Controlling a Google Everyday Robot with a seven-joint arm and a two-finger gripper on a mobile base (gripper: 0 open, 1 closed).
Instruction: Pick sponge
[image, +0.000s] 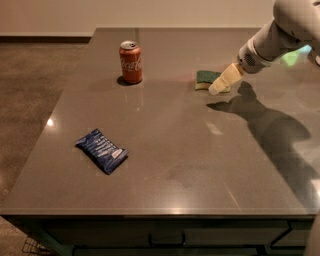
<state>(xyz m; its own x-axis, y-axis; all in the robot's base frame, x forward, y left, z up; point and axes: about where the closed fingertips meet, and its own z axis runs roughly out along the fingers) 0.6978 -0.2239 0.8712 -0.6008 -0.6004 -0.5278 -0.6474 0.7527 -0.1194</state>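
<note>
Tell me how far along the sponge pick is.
Done: the hand is at the right end of the sponge. In hand: lining up on it. Left: the grasp and lift; the sponge lies flat on the table, not yet raised.

The only wording that can be read is the white Coca-Cola script on the red can (130, 62), which stands well to the left of the gripper (216, 88). The gripper is low at the right end of the sponge (204, 78). The blue packet (101, 150), left of the gripper and much nearer the camera, carries pale markings too small to read.
</note>
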